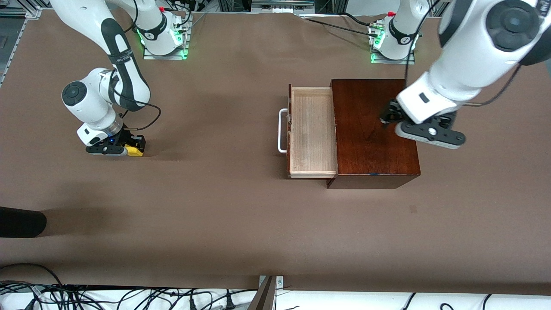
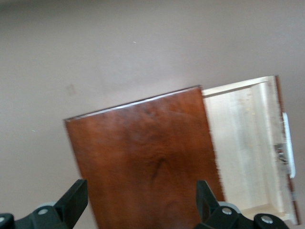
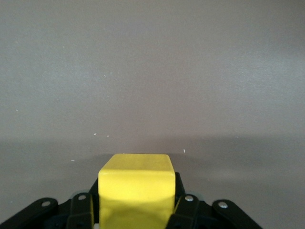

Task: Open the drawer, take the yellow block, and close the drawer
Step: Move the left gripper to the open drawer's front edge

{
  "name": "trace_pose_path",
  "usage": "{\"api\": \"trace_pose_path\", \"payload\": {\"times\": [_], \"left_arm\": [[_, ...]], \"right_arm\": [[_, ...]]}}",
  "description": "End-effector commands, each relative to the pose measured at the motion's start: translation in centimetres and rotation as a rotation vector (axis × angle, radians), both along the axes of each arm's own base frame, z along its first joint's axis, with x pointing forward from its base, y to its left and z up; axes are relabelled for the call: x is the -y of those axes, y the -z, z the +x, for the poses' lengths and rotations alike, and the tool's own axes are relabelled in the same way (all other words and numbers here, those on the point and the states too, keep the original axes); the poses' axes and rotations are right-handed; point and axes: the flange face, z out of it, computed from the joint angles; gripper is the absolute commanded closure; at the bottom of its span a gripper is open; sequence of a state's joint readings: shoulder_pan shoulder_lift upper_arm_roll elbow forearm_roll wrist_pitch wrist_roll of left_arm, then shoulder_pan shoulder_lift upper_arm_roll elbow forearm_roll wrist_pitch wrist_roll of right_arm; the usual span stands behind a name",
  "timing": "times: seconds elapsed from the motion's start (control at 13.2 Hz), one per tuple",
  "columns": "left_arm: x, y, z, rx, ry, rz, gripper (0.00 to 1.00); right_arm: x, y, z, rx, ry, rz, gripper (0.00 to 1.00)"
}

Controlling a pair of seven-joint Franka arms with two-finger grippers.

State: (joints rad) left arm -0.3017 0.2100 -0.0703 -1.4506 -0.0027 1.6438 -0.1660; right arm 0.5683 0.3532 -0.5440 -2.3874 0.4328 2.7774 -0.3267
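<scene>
The dark reddish-brown wooden box (image 1: pixel 372 133) stands toward the left arm's end of the table. Its drawer (image 1: pixel 312 131) is pulled open, and the pale interior shows nothing inside. The white loop handle (image 1: pixel 282 131) is on the drawer's front. My left gripper (image 1: pixel 389 116) is open and empty over the box top; the left wrist view shows the box (image 2: pixel 143 152) and the open drawer (image 2: pixel 243 148). My right gripper (image 1: pixel 137 146) is shut on the yellow block (image 1: pixel 134 150), low at the table toward the right arm's end. The block (image 3: pixel 136 191) sits between the right fingers.
A black object (image 1: pixel 21 221) pokes in at the table's edge toward the right arm's end, nearer the front camera. Cables (image 1: pixel 129 297) lie along the near edge. The brown table (image 1: pixel 215 193) lies bare between the block and the drawer.
</scene>
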Motion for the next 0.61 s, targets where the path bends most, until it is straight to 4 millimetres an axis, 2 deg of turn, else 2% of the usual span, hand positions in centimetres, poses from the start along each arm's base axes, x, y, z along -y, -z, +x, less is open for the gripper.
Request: {"api": "trace_pose_path", "payload": {"times": [0.0,0.23,0.38,0.53], "left_arm": [[7.0,1.5,-1.8,-0.045,-0.084,-0.004,0.0],[15.2,4.9,-4.0,-0.034,-0.207,-0.025,0.0],[19.3,6.9,-5.5,-0.022,-0.268,-0.046,0.0],[21.9,8.2,-6.7,-0.029,-0.307,-0.049,0.0]], "right_arm": [[0.4,0.3,0.2,0.013,-0.007,0.01,1.0],[1.0,1.0,0.0,0.013,-0.009,0.027,1.0],[1.2,1.5,0.0,0.017,-0.016,0.04,1.0],[1.4,1.7,0.0,0.021,-0.013,0.046,1.0]]}}
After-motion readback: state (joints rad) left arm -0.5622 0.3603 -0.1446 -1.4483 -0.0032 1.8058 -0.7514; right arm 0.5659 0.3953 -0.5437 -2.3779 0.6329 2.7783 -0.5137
